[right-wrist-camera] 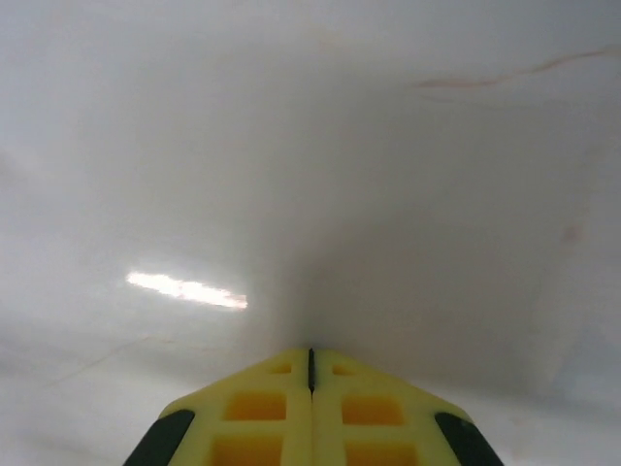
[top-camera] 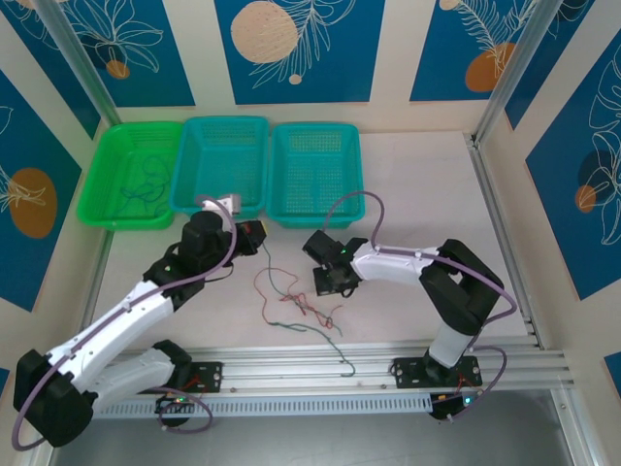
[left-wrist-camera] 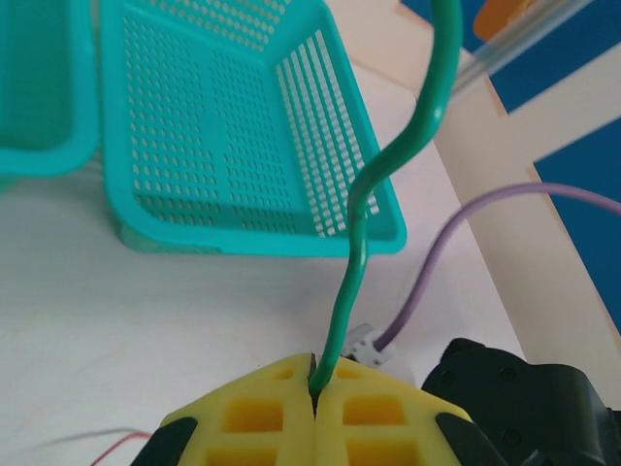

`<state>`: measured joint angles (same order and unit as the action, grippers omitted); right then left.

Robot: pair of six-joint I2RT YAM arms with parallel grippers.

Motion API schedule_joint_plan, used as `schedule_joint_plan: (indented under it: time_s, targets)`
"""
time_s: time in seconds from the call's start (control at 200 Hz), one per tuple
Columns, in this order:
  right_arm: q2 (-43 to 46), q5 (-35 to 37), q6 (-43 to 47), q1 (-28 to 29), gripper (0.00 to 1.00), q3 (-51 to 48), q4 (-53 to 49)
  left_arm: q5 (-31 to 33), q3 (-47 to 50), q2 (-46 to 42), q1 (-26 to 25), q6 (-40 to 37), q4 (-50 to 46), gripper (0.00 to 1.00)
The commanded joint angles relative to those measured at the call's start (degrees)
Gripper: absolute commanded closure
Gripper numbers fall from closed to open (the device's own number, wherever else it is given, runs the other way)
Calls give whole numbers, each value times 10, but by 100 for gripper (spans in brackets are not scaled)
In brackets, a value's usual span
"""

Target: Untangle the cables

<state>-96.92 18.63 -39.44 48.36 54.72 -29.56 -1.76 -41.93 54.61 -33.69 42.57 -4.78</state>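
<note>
The left gripper (left-wrist-camera: 315, 388) has its yellow fingers pressed together on the green cable (left-wrist-camera: 359, 243), pinching it right at the tips. The wire rises from there in a loose wave in front of the teal basket (left-wrist-camera: 243, 126). In the top view that cable drops from the gripper to a loose tangle with the red cable (top-camera: 291, 296) on the middle of the table (right-wrist-camera: 291, 146), and a green tail trails toward the near edge.

The right gripper (right-wrist-camera: 310, 359) is also pressed together, with nothing visible between its fingers. It sits low over bare table just right of the tangle.

The main risk, as I judge it, is that nothing pins the red cable. A pull by the left arm would likely drag the whole tangle along or tighten the crossing instead of freeing it. The shallow fingertip hold could also let so thin a wire slip out under tension.
</note>
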Motion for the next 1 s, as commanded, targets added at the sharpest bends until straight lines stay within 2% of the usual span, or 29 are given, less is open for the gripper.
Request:
schedule_joint_plan:
  time_s: [0.0,0.115,0.265,0.36,0.47,0.615,0.7,0.745,0.885,0.995]
  targets:
    - [20,46,-22,-26,100,-27,-47,46,6,-30,24,-17,-25,100]
    - [35,68,-23,-57,100,-48,-60,43,-4,-45,46,-31,-45,100]
    - [82,15,24,-65,98,-45,-55,16,-20,-29,52,-49,-42,100]
    - [140,-31,48,-46,82,-29,-42,-3,-18,-6,51,-47,-26,100]
    - [227,-39,73,-18,50,-28,9,-18,-14,10,51,-40,-8,100]
    - [296,-107,189,32,34,-96,228,-37,-21,22,52,-37,6,100]
    - [274,-126,296,77,32,-130,364,-45,-32,26,52,-40,5,100]
    - [247,-119,347,96,31,-128,400,-50,-37,26,52,-39,4,100]
    - [130,-101,396,112,32,-54,366,-68,-51,23,52,-21,8,100]
    - [49,-30,396,120,36,-10,363,-90,-59,23,53,-3,20,100]
